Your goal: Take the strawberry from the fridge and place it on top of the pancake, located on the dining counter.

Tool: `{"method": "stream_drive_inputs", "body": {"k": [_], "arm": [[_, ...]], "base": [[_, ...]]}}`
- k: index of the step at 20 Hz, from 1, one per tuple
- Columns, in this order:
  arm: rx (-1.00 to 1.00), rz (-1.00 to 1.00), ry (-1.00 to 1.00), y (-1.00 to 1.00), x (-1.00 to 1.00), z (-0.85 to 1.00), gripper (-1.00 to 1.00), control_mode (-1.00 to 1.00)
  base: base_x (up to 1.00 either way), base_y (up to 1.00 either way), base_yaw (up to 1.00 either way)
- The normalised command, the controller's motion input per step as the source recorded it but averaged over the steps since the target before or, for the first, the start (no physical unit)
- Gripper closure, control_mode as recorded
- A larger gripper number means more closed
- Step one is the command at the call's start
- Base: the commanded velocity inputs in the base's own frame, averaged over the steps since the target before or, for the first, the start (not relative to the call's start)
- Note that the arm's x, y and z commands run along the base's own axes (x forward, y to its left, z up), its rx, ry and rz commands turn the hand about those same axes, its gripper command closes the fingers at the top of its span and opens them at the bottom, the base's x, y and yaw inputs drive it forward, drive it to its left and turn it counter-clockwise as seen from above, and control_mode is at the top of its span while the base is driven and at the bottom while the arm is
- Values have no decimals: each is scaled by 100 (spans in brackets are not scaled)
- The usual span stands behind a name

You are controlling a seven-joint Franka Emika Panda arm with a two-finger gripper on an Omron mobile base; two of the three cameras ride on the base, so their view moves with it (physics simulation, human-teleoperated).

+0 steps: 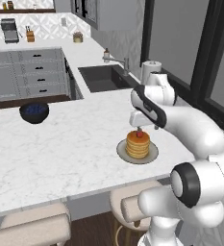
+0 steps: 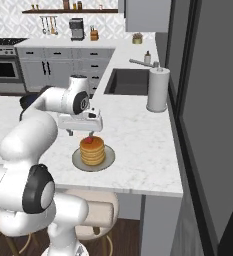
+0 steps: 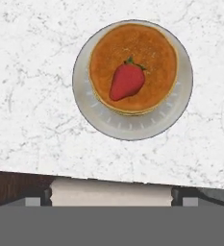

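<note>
The strawberry (image 1: pixel 140 134) (image 2: pixel 88 140) (image 3: pixel 127 80) lies on its side on top of the pancake (image 1: pixel 138 145) (image 2: pixel 93 151) (image 3: pixel 152 53), a golden stack on a round grey plate (image 1: pixel 153 154) (image 2: pixel 108 161) (image 3: pixel 132 127). The plate stands near the front edge of the white marble dining counter (image 1: pixel 60 144) (image 2: pixel 138 150) (image 3: pixel 27 96). My gripper (image 1: pixel 140 126) (image 2: pixel 90 132) (image 3: pixel 111 196) hangs well above the counter, nearer its front edge than the strawberry, pointing down, open and holding nothing. Its fingertips stand wide apart, clear of the fruit. The fridge is out of view.
A dark bowl (image 1: pixel 34 112) (image 2: pixel 25 101) sits on the counter to the left, partly behind my arm. Behind the plate are the inset sink (image 1: pixel 101 78) (image 2: pixel 128 81) and a paper towel roll (image 1: pixel 151 67) (image 2: pixel 157 90). Beige stools (image 1: pixel 31 226) (image 2: pixel 95 212) stand below the front edge.
</note>
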Motion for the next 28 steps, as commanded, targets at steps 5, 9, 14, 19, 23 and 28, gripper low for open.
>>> {"method": "stream_drive_inputs", "body": {"k": [5,9,14,19,23,28], "arm": [[0,0,0,0,-64,36,-100,-100],[0,0,0,0,-62,28,-100,-100],[0,0,0,2,-55,33,-100,-100],[0,0,0,3,-55,21,-100,-100],[0,0,0,4,-60,0,-100,-100],[-6,0,0,11,-57,-18,-100,-100]], "base": [[0,0,0],[0,0,0],[0,0,0],[0,0,0],[0,0,0],[0,0,0]]}}
